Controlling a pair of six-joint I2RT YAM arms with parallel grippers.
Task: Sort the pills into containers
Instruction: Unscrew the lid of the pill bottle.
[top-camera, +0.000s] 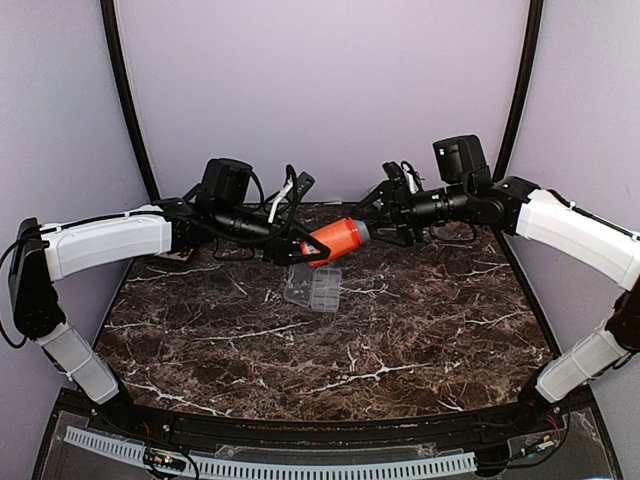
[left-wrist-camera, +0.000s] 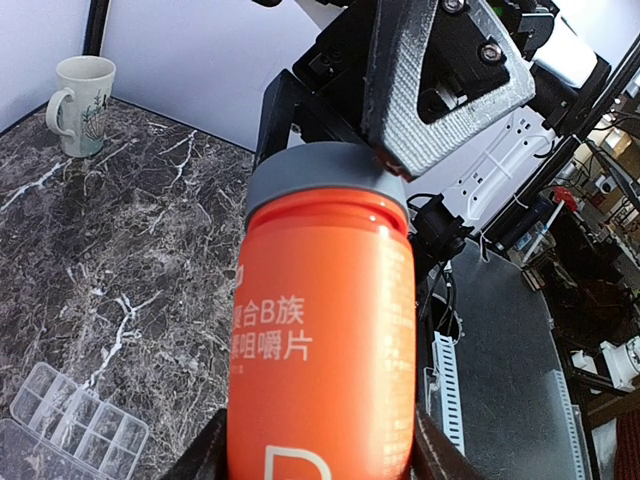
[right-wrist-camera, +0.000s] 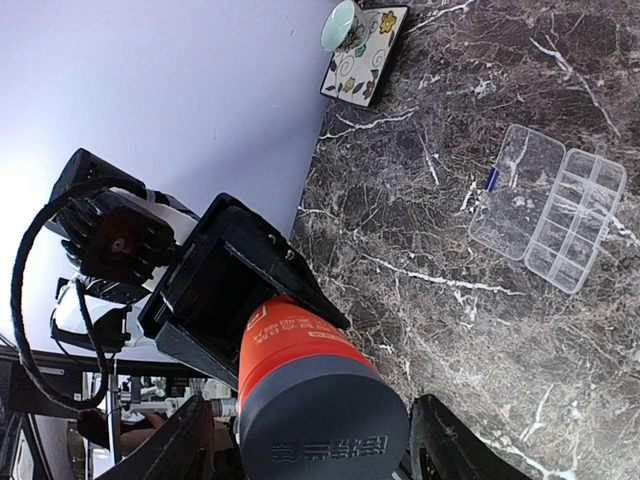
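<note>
My left gripper (top-camera: 303, 246) is shut on the body of an orange bottle (top-camera: 336, 238) and holds it tilted in the air above the table. The bottle's grey cap (left-wrist-camera: 325, 182) points at my right gripper (top-camera: 380, 222). That gripper's two fingers (right-wrist-camera: 192, 442) stand on either side of the cap (right-wrist-camera: 322, 425) with small gaps, so it is open. The clear organiser box (top-camera: 313, 286) lies on the marble with its lid laid open, just below the bottle. It also shows in the right wrist view as the box (right-wrist-camera: 550, 205). No pills are plainly visible.
A pale mug (left-wrist-camera: 80, 90) stands on a patterned coaster (right-wrist-camera: 368, 45) at the table's far left corner. The marble table (top-camera: 330, 350) is ringed by black posts and pale walls. Cables hang around both wrists.
</note>
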